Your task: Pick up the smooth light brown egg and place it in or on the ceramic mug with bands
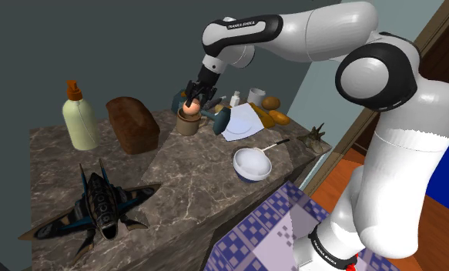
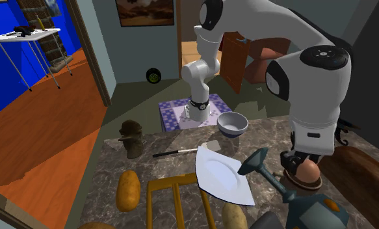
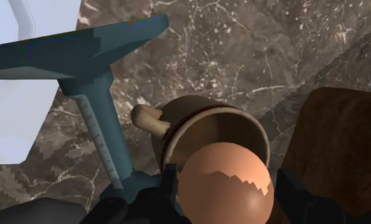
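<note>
A smooth light brown egg [image 3: 225,186] sits clasped between my gripper's [image 3: 228,194] two black fingers [image 3: 167,186], which are shut on it. Directly beneath it stands the brown banded mug [image 3: 200,121], mouth up and handle pointing away from the loaf. In the shoulder view the gripper [image 1: 192,98] hangs at the back of the marble counter with the egg [image 1: 190,102] just above the mug [image 1: 187,123]. In the second exterior view the egg [image 2: 307,171] is over the mug [image 2: 303,185]. I cannot tell whether the egg touches the rim.
A dark bread loaf [image 1: 134,123] and a cream spray bottle [image 1: 80,117] stand on the shoulder view's left of the mug. A teal stand [image 1: 219,118] and a tilted white plate [image 1: 242,122] crowd its other side. A white bowl [image 1: 251,164] and a toy spaceship [image 1: 99,204] lie nearer the front.
</note>
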You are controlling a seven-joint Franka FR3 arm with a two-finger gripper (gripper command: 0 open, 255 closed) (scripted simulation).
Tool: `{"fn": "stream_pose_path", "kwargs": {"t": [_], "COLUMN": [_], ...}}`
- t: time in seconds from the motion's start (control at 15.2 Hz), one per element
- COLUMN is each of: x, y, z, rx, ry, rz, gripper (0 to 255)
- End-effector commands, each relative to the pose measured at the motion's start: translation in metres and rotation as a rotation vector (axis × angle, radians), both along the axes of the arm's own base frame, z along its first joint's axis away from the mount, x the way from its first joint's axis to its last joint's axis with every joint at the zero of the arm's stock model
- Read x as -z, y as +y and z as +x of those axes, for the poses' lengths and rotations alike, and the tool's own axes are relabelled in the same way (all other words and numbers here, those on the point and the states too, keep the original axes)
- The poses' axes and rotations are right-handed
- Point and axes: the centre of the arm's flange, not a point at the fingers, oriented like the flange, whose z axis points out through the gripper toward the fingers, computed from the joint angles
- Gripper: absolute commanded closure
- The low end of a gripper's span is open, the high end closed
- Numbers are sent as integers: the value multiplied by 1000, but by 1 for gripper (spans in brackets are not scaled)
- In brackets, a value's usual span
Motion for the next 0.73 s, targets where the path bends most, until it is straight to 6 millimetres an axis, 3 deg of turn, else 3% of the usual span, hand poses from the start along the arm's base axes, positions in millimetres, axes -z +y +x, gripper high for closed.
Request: {"fn": "stream_pose_path", "kwargs": {"t": [0.0, 0.13, 0.2, 0.53, 0.66], "x": [0, 0, 0, 0, -25], "y": [0, 0, 0, 0, -8], "z": [0, 0, 0, 0, -2], "rx": [0, 0, 0, 0, 0], "ry": [0, 0, 0, 0, 0], "rz": [0, 0, 0, 0, 0], "gripper": [255, 255, 0, 0, 0]}}
